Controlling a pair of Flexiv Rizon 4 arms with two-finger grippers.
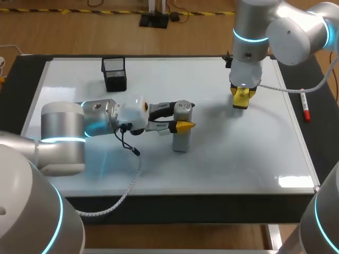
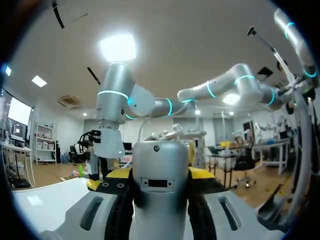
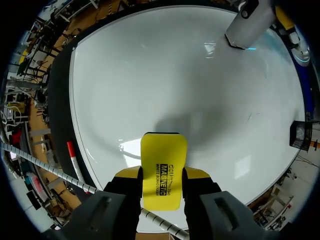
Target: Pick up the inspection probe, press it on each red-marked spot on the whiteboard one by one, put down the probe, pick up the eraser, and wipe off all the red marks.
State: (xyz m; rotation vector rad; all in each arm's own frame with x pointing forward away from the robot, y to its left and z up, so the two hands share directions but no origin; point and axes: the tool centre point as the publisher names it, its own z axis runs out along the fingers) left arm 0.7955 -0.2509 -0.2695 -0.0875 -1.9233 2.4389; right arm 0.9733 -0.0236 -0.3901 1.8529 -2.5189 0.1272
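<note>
Well, nearest me my left hand (image 1: 180, 117) is clamped on both sides of the probe (image 1: 181, 138), which stands upright mid-whiteboard (image 1: 238, 153), so a sloppy release could topple it, while farther off my right hand (image 3: 162, 176), closed on the yellow eraser (image 3: 164, 150) (I see no red marks), could sweep into it.

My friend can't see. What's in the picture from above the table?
The left gripper clamps an upright grey probe on a whiteboard, while the right gripper holds a yellow eraser further right. A black mesh cup stands near the board's back edge.
</note>
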